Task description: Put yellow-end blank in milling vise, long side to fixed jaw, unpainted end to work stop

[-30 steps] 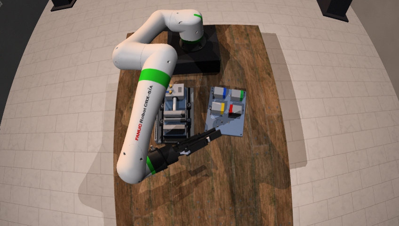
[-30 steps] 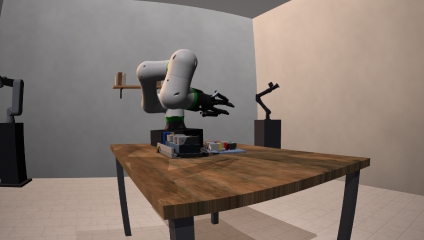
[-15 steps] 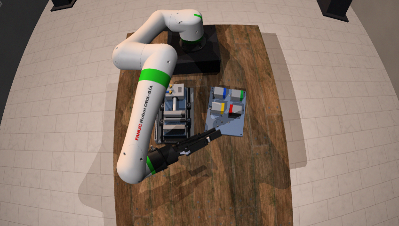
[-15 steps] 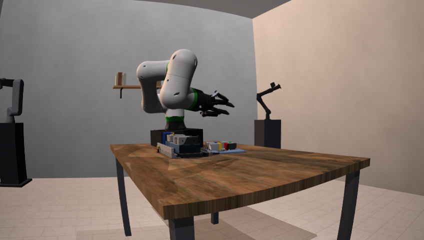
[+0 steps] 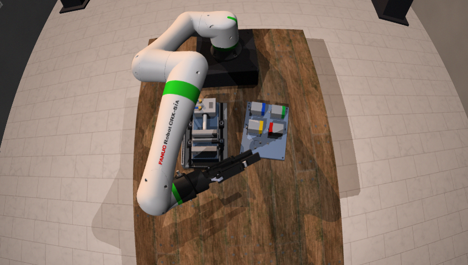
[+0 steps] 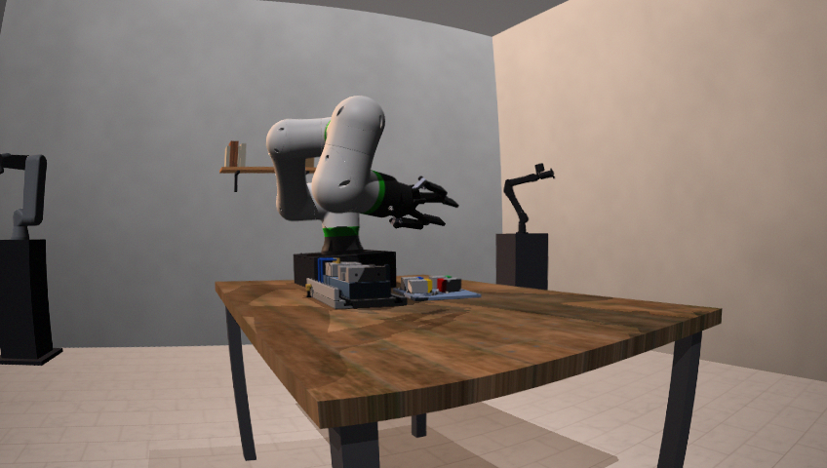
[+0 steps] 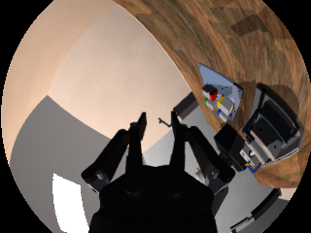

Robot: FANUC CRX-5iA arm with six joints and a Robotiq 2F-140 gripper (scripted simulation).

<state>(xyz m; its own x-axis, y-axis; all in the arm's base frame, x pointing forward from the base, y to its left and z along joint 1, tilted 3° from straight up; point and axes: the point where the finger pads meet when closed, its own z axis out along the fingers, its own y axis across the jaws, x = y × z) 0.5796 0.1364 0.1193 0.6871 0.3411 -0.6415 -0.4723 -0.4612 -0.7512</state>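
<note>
The blank with the yellow end (image 5: 255, 126) lies on the blue-grey plate (image 5: 265, 130), in its near-left spot; it also shows in the side view (image 6: 418, 285) and small in the wrist view (image 7: 222, 103). The milling vise (image 5: 206, 134) stands left of the plate, with nothing between its jaws; it shows in the side view (image 6: 354, 283) too. My gripper (image 5: 251, 158) (image 6: 444, 212) hangs high in the air above the plate's near-left corner, pointing sideways. Its fingers stand apart with nothing between them.
Blanks with blue (image 5: 258, 108), green (image 5: 277, 111) and red (image 5: 276, 129) ends lie on the same plate. The arm's black base (image 5: 229, 62) stands at the table's far end. My white forearm (image 5: 170, 144) reaches over the vise's left side.
</note>
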